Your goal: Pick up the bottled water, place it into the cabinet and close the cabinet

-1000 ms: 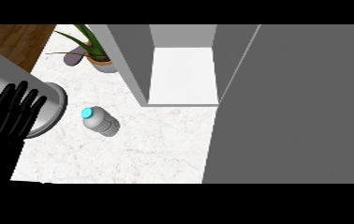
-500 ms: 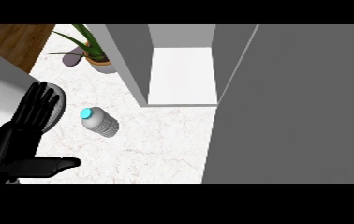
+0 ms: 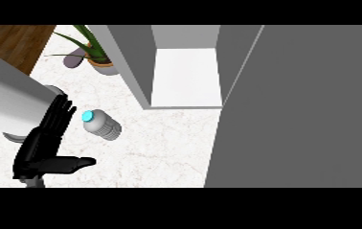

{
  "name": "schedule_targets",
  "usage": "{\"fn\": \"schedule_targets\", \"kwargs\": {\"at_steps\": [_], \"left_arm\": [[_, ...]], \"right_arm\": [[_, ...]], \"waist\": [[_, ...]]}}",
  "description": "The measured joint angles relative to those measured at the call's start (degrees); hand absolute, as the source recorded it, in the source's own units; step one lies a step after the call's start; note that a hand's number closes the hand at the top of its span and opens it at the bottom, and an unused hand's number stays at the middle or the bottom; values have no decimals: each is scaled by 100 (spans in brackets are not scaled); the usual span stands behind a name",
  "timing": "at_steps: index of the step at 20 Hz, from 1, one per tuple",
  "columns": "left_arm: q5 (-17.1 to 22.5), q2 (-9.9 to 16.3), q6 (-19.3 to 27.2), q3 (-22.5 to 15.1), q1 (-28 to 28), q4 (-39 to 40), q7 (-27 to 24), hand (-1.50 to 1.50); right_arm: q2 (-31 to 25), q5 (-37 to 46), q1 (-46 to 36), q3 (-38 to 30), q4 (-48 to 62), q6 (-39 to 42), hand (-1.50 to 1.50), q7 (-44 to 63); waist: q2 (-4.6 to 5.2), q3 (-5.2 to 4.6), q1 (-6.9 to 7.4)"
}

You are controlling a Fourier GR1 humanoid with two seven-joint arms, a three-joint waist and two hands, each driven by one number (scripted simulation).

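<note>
The white marbled counter carries a bottled water standing upright near the left edge, cyan cap on top. A potted plant stands at the far left corner, beside the open cabinet.

We see a white marble-look counter, a clear plastic bottled water with cyan cap, matt grey cabinet
</note>
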Motion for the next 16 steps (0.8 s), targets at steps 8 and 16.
{"fn": "schedule_targets", "kwargs": {"at_steps": [8,16], "left_arm": [[-173,296,-295,232,-614,1903,-1032,-150],[-511,283,-235,283,-1223,3738,-2387,-150]], "right_arm": [[-133,39,-192,-8,6,-168,-150,98],[-301,14,-142,-83,-12,-240,-150,24]], "waist": [[8,-2,-16],[11,-1,-21]]}}
